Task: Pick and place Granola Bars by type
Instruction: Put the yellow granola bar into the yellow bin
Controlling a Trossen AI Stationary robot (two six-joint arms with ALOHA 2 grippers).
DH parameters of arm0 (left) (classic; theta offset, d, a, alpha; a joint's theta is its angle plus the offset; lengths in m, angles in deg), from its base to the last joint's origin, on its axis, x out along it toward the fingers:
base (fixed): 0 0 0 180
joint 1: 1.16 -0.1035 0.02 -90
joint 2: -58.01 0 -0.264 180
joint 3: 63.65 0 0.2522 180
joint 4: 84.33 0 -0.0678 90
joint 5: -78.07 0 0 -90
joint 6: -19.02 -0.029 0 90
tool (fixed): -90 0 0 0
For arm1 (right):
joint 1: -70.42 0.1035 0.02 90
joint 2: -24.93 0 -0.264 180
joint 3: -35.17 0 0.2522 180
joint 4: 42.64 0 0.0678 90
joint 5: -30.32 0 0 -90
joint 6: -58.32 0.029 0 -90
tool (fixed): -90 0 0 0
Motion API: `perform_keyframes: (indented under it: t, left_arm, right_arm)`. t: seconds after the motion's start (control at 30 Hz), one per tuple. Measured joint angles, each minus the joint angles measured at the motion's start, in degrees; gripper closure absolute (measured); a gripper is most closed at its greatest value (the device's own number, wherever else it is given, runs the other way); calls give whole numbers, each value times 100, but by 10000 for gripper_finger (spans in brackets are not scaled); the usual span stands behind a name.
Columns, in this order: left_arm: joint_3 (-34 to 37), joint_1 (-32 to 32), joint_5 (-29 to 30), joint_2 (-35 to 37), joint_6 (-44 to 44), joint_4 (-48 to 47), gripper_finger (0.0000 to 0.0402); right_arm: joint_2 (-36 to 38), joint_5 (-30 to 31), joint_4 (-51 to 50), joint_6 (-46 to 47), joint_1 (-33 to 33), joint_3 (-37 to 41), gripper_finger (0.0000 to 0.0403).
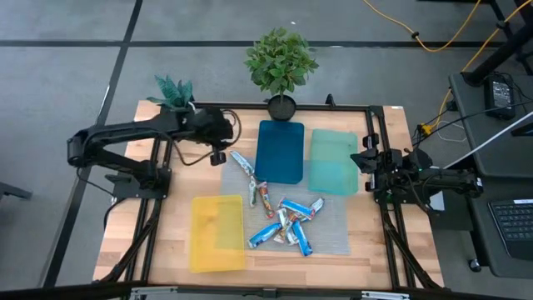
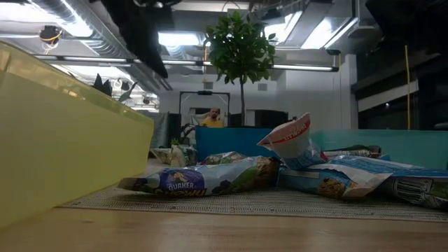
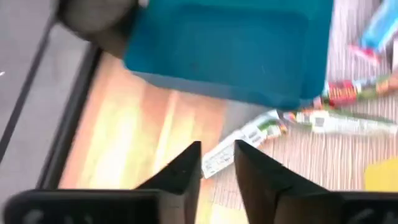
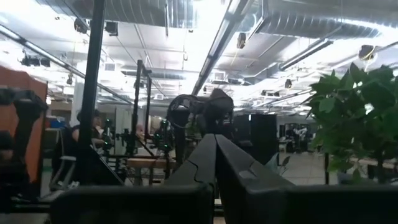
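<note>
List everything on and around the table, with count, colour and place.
Granola bars: about ten, blue, silver-white and tan, heaped on the mat at table centre.
Mat: one, grey, under the bars.
Yellow tray: one, front left.
Blue tray: one, back centre.
Teal tray: one, right of the blue tray.
Potted plant: one, green, back edge.
Small plant: one, teal-green, back left corner.
Left gripper: jaws open, above the nearest bar.
Right gripper: jaws shut, at the right edge.
</note>
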Motion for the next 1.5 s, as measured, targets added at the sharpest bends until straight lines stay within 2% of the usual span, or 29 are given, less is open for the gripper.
perform_keyframes:
  t: [0.33,0.53,0.83,1.03,1.27,1.37,1.5]
  left_arm:
    - [0,4,-433,-869,-1504,-85,186]
    - [-2,61,-417,-1436,-2348,-137,149]
    - [-2,47,-342,-2465,-2807,68,150]
    - [-2,36,200,-2869,-2809,611,150]
    - [-2,-2,-91,-3001,-2807,686,152]
    - [-2,-4,-95,-3003,-2807,688,163]
    - [-2,-4,-119,-3003,-2809,641,203]
  right_arm:
    - [0,28,21,284,0,0,393]
    - [0,42,52,279,0,1,393]
    - [0,44,52,288,0,1,393]
    - [0,44,52,326,0,0,393]
    - [0,46,50,423,0,0,393]
    - [0,46,50,421,-1,0,393]
    - [0,46,50,417,-1,1,393]
